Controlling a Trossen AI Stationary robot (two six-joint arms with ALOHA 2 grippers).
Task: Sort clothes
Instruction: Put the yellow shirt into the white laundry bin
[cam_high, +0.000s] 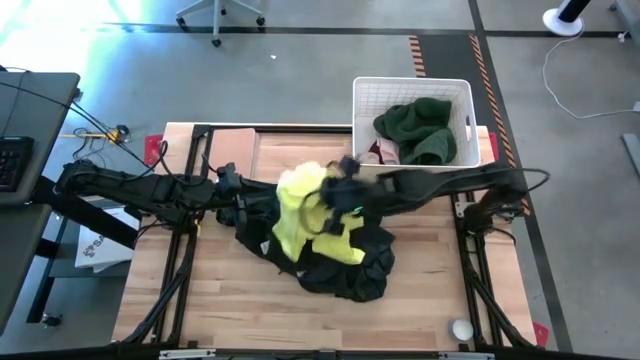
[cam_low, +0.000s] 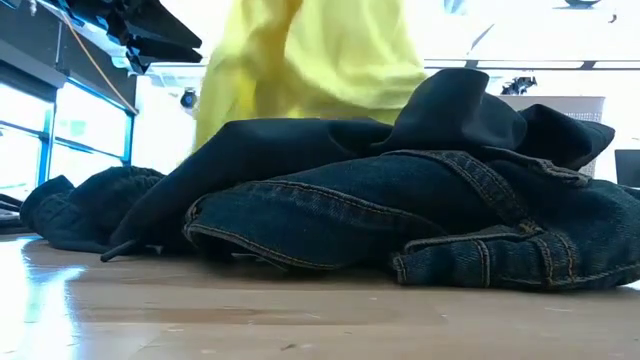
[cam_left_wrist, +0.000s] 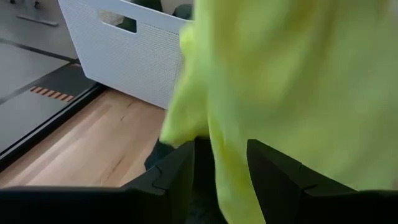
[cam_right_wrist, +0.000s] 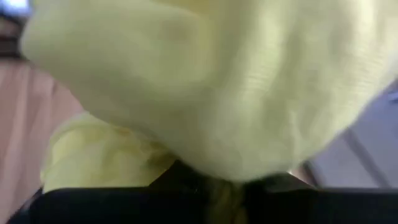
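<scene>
From my remote station, I saw the left arm reach in from the left side of the wooden surface (cam_high: 250, 320) toward the heap of clothes at its middle. The left gripper (cam_left_wrist: 221, 168) sat at the heap's left edge, its fingers (cam_left_wrist: 174, 177) spread, with a fold of the neon yellow garment (cam_high: 300, 215) hanging beyond them.

The yellow garment hung raised above the heap, draped over the black garments (cam_high: 345, 270). In the low view it rose behind dark jeans (cam_low: 420, 225) that lay flat along the front of the heap, with a black piece (cam_low: 460, 105) bunched on top of them.

The right arm stretched in from the right side, and the right gripper (cam_high: 345, 190) was buried in yellow cloth at the top of the heap. Its fingers were closed on the fabric.

Beyond the heap, up and to its right, a white basket (cam_high: 365, 95) held the dark green garment (cam_high: 420, 130), with a scrap of pale pink (cam_high: 385, 152) beside it. A small white ball (cam_high: 461, 328) lay well apart from the heap, near the surface's front right corner.
</scene>
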